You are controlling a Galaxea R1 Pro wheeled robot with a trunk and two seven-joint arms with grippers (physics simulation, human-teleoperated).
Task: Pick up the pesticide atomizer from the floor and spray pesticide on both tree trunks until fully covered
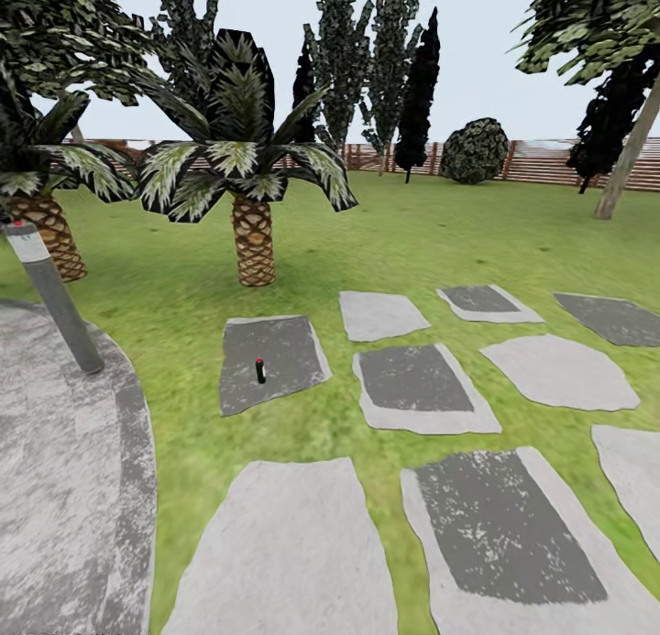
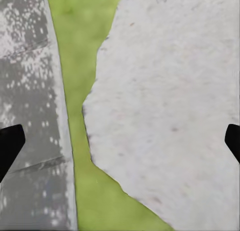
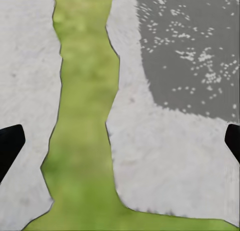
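Still on approach: I see the atomizer [image 1: 260, 370] upright on a dark paving slab [image 1: 284, 346] ahead. Both grippers' fingers spread, empty. Next, I drive closer.

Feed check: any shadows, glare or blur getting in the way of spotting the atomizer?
Head view: flat, even light, no cast shadows or glare; the pesticide atomizer reads as a tiny dark shape with a red top on a dark stone slab. Both wrist views: soft, smeared grass and stone textures, each tool's dark fingertips at the frame edges.
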